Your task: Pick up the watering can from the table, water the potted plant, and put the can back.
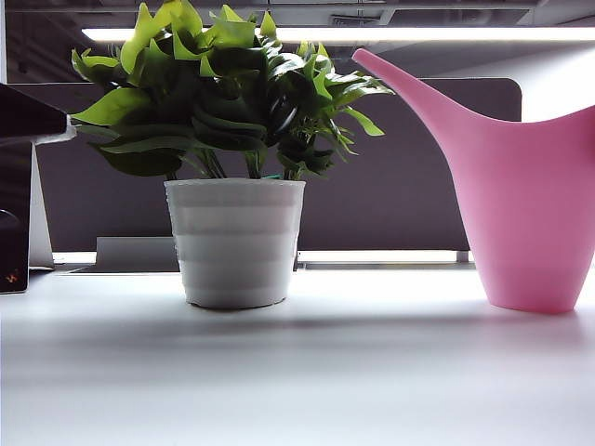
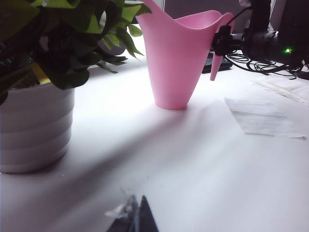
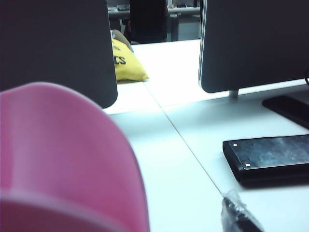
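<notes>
The pink watering can (image 1: 530,204) stands upright on the table (image 1: 307,372) at the right, its long spout reaching toward the potted plant (image 1: 234,139) in its white ribbed pot (image 1: 236,243). In the left wrist view my right gripper (image 2: 221,41) is level with the can's (image 2: 176,58) thin handle on its far side. Its wrist view is filled by the can's rim (image 3: 63,159), with one finger (image 3: 237,215) showing beside it and the jaws spread open; the other finger is hidden. My left gripper (image 2: 137,215) hovers low over the table, tips together, holding nothing.
Dark grey monitors stand on the table behind the can and plant. A black flat device (image 3: 270,157) lies beside the can, and a yellow bag (image 3: 126,63) sits further back. Papers (image 2: 260,116) and cables (image 2: 256,65) lie near the right arm. A dark screen (image 1: 14,214) stands at the far left.
</notes>
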Tool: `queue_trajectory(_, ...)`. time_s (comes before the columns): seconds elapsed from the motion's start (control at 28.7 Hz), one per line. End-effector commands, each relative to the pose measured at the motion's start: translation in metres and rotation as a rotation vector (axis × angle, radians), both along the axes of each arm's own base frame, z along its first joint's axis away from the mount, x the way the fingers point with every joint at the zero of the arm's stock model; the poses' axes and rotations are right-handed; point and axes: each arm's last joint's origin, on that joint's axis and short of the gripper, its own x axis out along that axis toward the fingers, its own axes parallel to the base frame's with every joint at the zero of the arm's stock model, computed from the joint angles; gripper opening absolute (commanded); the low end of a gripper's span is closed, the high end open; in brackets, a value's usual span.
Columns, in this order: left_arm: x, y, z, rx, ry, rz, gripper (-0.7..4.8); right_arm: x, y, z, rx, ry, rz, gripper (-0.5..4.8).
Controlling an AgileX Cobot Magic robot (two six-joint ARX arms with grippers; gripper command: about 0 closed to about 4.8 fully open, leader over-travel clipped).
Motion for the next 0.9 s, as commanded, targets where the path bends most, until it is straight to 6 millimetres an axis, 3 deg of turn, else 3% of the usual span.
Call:
queue_trajectory(0.03,-0.0001,-0.0002,0.001,-0.005,-0.006,-0.005,-0.05,0.0003,0.0002,0.0039,0.003,-0.031,0.003,4.79)
queue_trajectory(0.1,-0.0001,-0.0002,0.001,-0.005,-0.006,-0.005,-0.05,0.0003,0.0002,0.004,0.002,-0.032,0.002,4.79)
queue_trajectory(0.14,-0.0001,-0.0002,0.001,-0.005,-0.006,-0.005,-0.05,0.0003,0.0002,0.004,0.002,-0.032,0.002,4.22)
queue_trajectory(0.28,-0.0001,-0.0002,0.001,-0.005,-0.006,-0.005,-0.05,0.0003,0.0002,0.0038,0.003,-0.03,0.003,2.79)
queue_trajectory(0.45,-0.0001,-0.0002,0.001,-0.005,-0.006,-0.005,-0.05,0.0003,0.0002,0.0039,0.003,-0.031,0.004,2.58)
queue_trajectory(0.52,-0.0001,-0.0002,0.001,-0.005,-0.006,-0.005,-0.05,0.0005,0.001,0.0039,0.002,-0.03,0.029,1.98)
queue_trajectory(0.59,-0.0001,-0.0002,0.0009,-0.005,-0.006,-0.005,-0.05,0.0007,0.0016,0.0039,0.002,-0.03,0.05,1.95)
queue_trajectory(0.9,-0.0001,-0.0002,0.0008,-0.004,-0.004,-0.005,-0.05,0.0007,0.0018,0.0037,0.002,-0.028,0.055,0.84)
